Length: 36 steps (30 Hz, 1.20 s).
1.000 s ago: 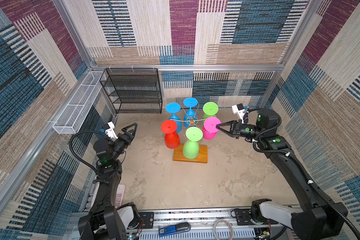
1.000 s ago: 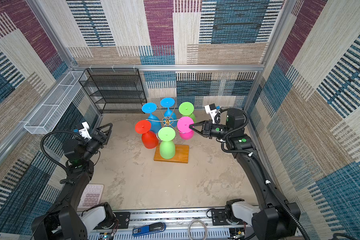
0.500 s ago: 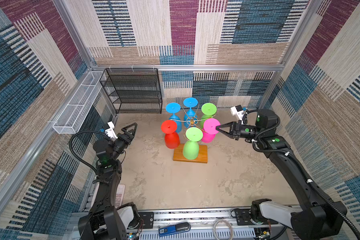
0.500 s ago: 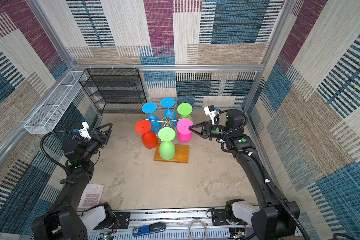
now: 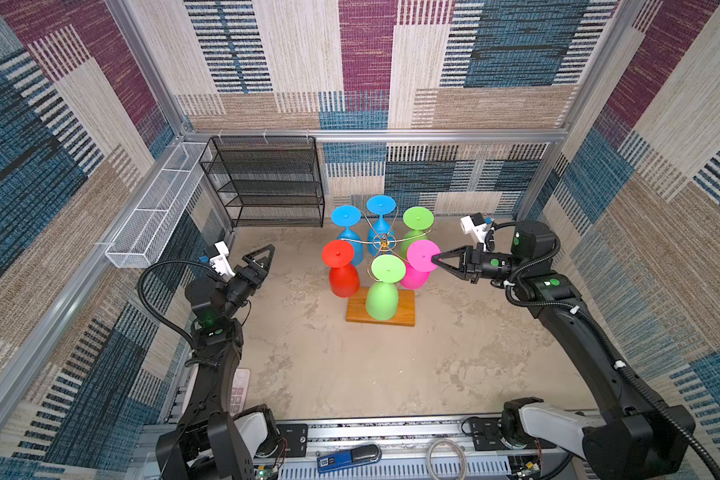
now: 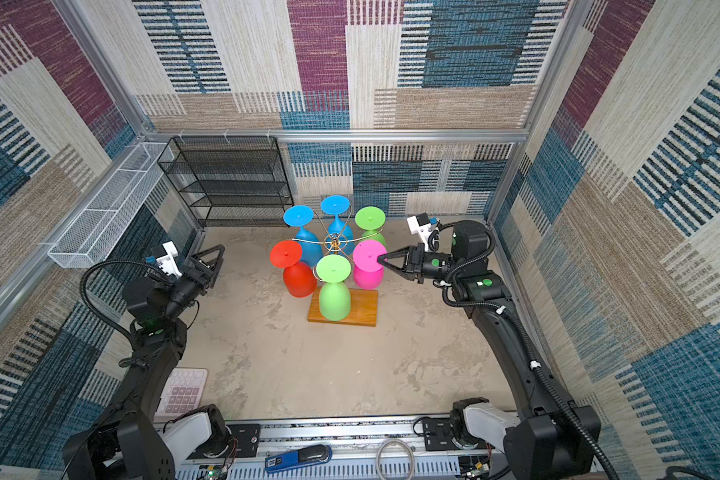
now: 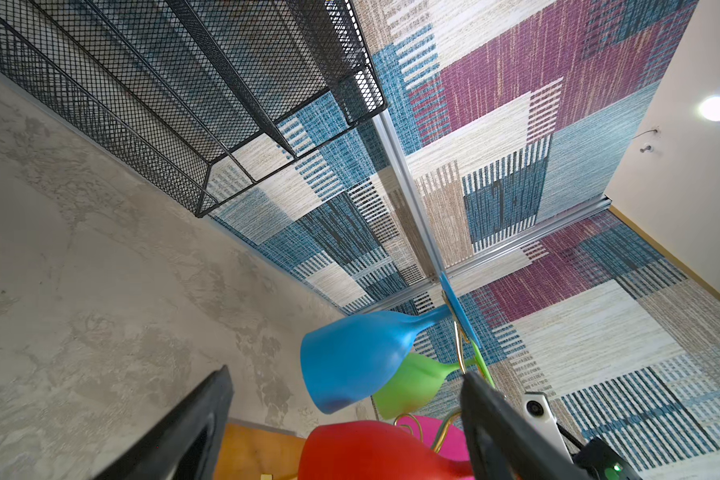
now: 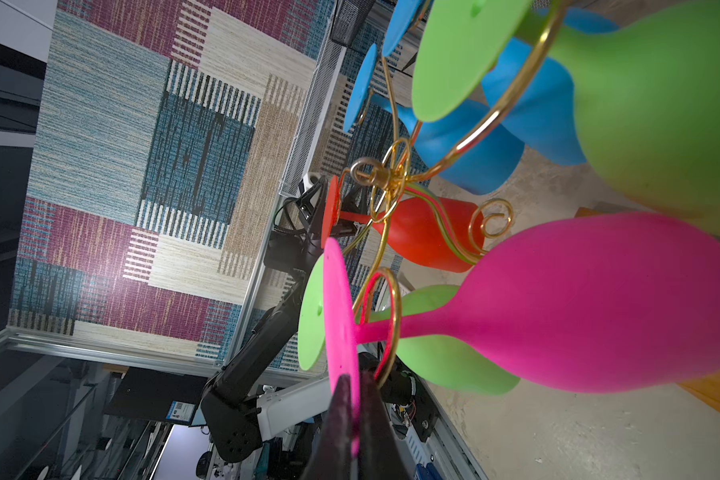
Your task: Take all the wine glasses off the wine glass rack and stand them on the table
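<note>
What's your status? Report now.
Right gripper shut on foot of matte pink wine glass. Left gripper open, empty. Stem inside loop of gold wire rack.

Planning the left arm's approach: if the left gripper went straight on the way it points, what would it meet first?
Most likely the red glass, which shows between the fingers of the open left gripper in the wrist view. The blue glass hangs beside it. Depth is unclear, so this is not certain.

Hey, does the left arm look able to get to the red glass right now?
Probably yes. The red glass hangs on the side of the rack facing the left gripper, whose jaws stand open, and only bare table lies between them.
</note>
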Motion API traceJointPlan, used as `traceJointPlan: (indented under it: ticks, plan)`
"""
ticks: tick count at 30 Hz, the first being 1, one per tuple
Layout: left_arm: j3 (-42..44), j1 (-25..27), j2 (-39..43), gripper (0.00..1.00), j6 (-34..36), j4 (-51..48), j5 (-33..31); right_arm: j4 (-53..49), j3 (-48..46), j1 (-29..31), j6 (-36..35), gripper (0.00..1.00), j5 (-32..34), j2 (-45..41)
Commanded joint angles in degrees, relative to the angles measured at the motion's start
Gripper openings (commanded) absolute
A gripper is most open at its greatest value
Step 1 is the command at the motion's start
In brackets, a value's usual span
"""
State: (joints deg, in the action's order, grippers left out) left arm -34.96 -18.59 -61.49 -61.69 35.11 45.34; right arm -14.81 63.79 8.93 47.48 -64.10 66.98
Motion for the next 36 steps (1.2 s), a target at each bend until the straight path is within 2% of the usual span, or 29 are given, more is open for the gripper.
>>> traceJointPlan:
  ticks: [1, 36]
  plan:
    - [-0.4, -0.1, 0.0, 0.88, -0.8, 1.9, 0.7, -3.0, 0.1, 0.1, 0.5, 0.0, 0.1, -0.2]
    - [-0.2, -0.1, 0.9, 0.89, -1.8, 2.3, 1.4, -2.1, 4.6, 0.0, 5.0, 0.0, -1.4, -1.4]
